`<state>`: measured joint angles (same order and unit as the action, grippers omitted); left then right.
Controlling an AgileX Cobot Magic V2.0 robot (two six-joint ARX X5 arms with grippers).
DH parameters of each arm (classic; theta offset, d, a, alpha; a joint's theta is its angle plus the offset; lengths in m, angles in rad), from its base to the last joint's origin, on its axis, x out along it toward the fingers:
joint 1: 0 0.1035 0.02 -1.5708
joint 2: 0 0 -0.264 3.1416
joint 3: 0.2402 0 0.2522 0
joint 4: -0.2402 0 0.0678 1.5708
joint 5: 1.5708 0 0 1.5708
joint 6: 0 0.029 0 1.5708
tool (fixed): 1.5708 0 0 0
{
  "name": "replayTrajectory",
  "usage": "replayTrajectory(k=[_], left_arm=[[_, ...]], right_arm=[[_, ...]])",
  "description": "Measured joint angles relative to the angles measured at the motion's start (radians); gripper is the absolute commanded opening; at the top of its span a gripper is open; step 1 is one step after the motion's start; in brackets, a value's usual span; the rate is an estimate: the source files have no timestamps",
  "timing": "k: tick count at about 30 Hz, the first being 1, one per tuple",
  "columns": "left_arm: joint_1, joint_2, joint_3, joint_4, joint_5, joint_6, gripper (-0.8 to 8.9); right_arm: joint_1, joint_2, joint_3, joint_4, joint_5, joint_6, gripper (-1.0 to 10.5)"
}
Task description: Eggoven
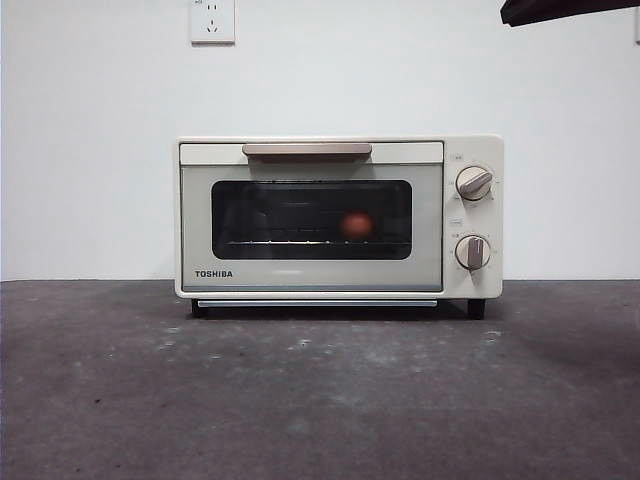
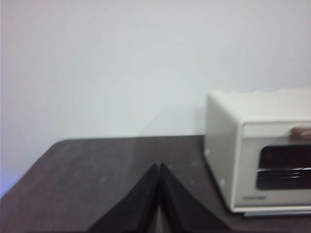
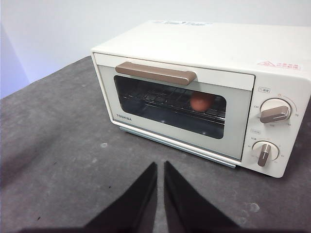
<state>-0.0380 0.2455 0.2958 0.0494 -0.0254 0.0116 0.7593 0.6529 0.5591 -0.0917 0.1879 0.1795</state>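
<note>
In the front view, the cream toaster oven (image 1: pixel 338 217) stands square on the dark desk (image 1: pixel 300 400) against a white wall, its door closed. Behind the dark glass, the reddish-brown egg (image 1: pixel 357 224) sits on the wire rack, right of the window's middle. "TOSHIBA" is printed at the door's lower left. A tan handle (image 1: pixel 307 150) runs across the top of the door, and two round knobs (image 1: pixel 474 183) stand one above the other on the right panel. A wall socket (image 1: pixel 212 20) shows high on the left, and a black arm tip at the top right corner.

The left wrist view is blurred. The left pincer (image 2: pixel 159 167) is clenched, its jaws meeting at the tips, over bare desk well left of the oven (image 2: pixel 257 145); the egg cannot be made out here.

The right wrist view shows the right pincer (image 3: pixel 160 166), its jaws nearly touching and holding nothing, near the oven's (image 3: pixel 204 82) front. The egg (image 3: pixel 199 101) appears through the glass. Only this view shows a red-printed sticker (image 3: pixel 283 65) on the oven's top, its text too small to read.
</note>
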Motion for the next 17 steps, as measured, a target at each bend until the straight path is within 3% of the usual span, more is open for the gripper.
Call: replayTrajectory(k=[6,17], left_arm=[[0.019,-0.143,-0.145,-0.020,-0.003,-0.011,0.08],[0.031,-0.242,-0.262,-0.167,-0.003,-0.027,0.08]], right_arm=[[0.000,0.000,0.000,0.005,0.000,0.000,0.0],[0.000,0.000,0.000,0.007,0.000,0.000,0.0]])
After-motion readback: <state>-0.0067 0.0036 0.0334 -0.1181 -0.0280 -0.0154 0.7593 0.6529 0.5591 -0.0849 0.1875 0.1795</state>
